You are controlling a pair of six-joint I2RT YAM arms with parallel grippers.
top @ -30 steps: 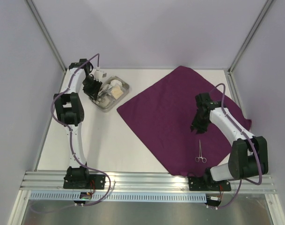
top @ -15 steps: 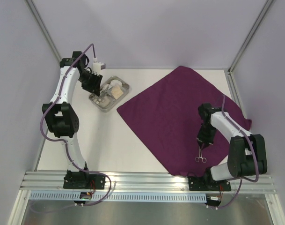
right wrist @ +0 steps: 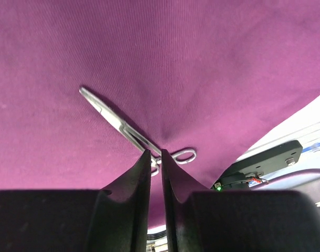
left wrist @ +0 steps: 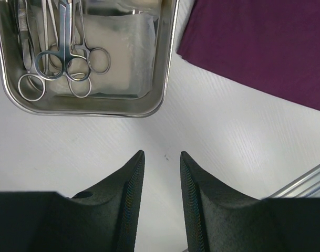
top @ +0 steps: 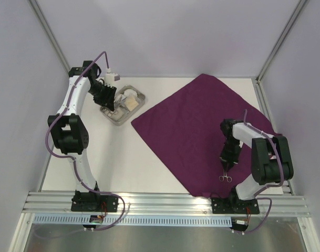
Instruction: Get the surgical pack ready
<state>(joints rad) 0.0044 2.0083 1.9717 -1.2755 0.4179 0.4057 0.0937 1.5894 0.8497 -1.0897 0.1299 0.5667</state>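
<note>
My right gripper [right wrist: 155, 153] is closed down on the clamp [right wrist: 110, 115] just beyond its rings. The clamp lies flat on the cloth [right wrist: 202, 63], long axis near-to-far.

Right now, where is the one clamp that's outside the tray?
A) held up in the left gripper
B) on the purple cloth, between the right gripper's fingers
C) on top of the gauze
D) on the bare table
B: the clamp lies flat on the purple cloth, and the right gripper is closed on it just above its finger rings.
</note>
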